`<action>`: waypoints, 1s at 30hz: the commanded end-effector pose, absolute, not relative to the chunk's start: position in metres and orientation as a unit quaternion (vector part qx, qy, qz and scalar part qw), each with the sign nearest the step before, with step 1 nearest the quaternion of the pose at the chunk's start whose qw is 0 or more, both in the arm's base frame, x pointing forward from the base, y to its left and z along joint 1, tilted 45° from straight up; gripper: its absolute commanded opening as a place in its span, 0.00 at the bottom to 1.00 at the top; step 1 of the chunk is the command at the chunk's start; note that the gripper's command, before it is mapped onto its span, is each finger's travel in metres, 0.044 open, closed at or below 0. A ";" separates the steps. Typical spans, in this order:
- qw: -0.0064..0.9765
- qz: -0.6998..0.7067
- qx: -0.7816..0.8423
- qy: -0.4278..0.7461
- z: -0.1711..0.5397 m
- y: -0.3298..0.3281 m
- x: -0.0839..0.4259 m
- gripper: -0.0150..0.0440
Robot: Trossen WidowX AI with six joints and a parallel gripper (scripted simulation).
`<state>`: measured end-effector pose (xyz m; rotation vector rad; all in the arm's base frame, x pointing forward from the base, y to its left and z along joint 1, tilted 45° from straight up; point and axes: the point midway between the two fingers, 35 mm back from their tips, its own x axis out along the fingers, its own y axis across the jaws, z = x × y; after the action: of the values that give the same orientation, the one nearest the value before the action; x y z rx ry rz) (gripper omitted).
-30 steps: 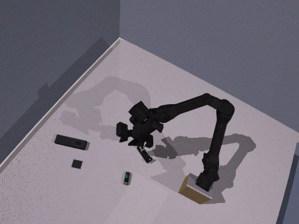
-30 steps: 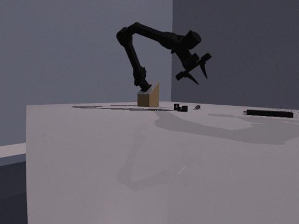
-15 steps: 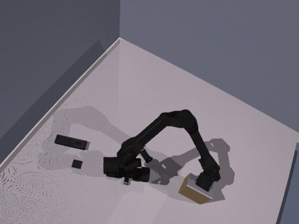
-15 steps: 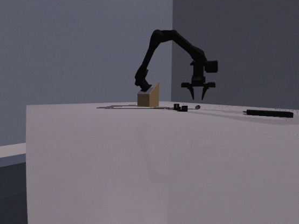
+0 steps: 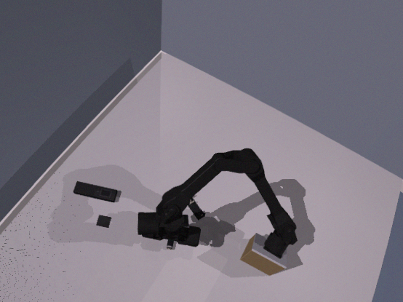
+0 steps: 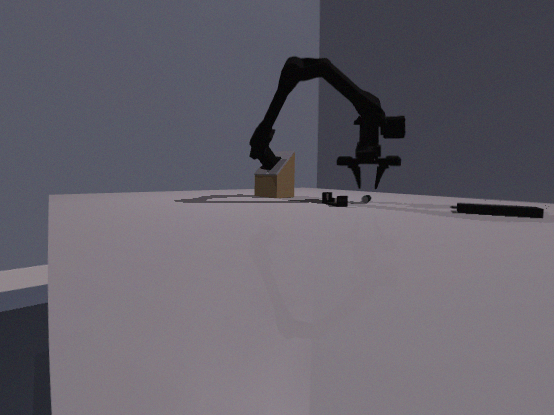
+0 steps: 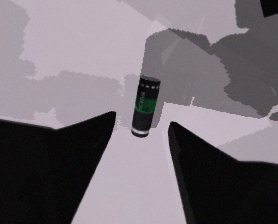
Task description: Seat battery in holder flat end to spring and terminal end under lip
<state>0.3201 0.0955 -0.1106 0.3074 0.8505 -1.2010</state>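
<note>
The battery [image 5: 170,244] [image 6: 366,199] [image 7: 145,106] lies on its side on the table, dark with a green band and a silver ring at its near end in the wrist view. My gripper [image 6: 367,187] [image 7: 142,121] is open and empty, pointing down above the battery, which shows between and beyond the fingertips in the wrist view. In the top view the gripper body hides part of the battery. The black holder [image 5: 196,210] [image 6: 342,201] stands apart from it on the table, with raised ends; its spring and lip cannot be made out.
A long black box [image 5: 87,190] [image 6: 500,210] and a small dark square [image 5: 104,221] lie on the table, away from the battery. The arm's base sits on a wooden wedge block [image 5: 262,263] [image 6: 285,183]. Walls stand behind the table's far edges.
</note>
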 end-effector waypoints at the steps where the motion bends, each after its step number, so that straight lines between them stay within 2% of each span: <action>1: 0.731 -0.545 0.136 0.387 -0.115 0.091 0.320 0.64; 22: 0.731 -0.546 0.135 0.386 -0.137 0.068 0.322 0.64; 27: 0.731 -0.546 0.135 0.386 -0.137 0.068 0.322 0.41; 30: 0.731 -0.546 0.135 0.386 -0.137 0.068 0.322 0.38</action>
<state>0.3222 0.0686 -0.1371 0.3021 0.8498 -1.2036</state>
